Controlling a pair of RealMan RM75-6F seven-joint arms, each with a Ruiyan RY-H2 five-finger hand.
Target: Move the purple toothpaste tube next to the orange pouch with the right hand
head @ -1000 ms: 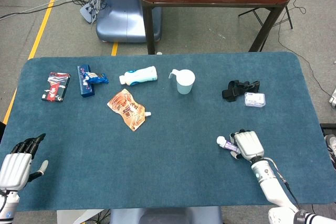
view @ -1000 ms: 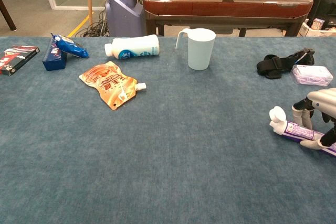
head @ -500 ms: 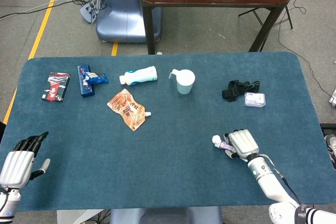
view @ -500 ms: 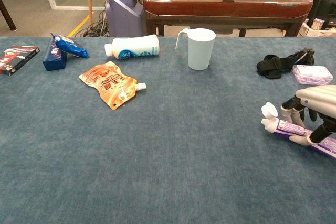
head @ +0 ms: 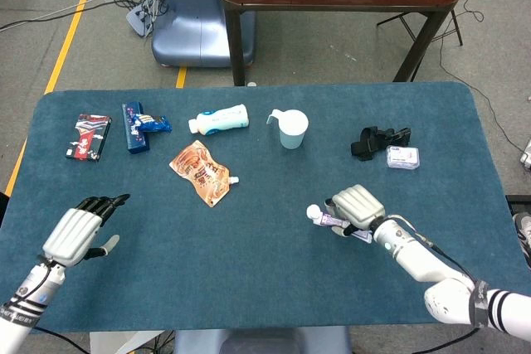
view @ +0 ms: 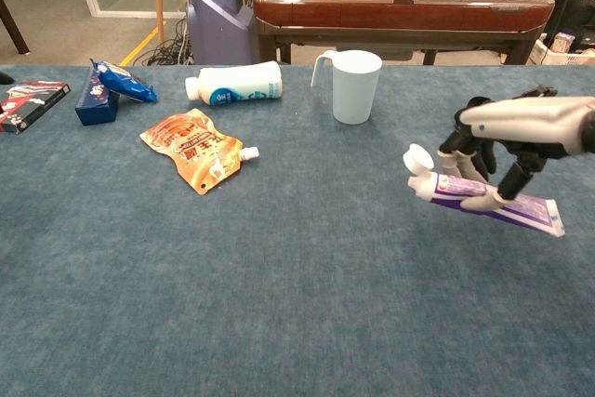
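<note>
The right robot hand (view: pixel 502 151) grips the tube (view: pixel 483 200) clear of the worktop (view: pixel 279 304) at right of frame, the pouch (head: pixel 202 172) well left; the left robot hand (head: pixel 76 230) hovers spread, lower left.

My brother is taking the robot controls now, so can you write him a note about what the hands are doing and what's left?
Right hand holds the purple toothpaste tube lifted off the table, cap pointing toward the orange pouch.
Left hand is open and holds nothing, hovering near the table's left front.
Done: tube picked up.
Left: carry it across to the pouch, which lies flat in front of the white bottle, set it down beside it, let go.
</note>
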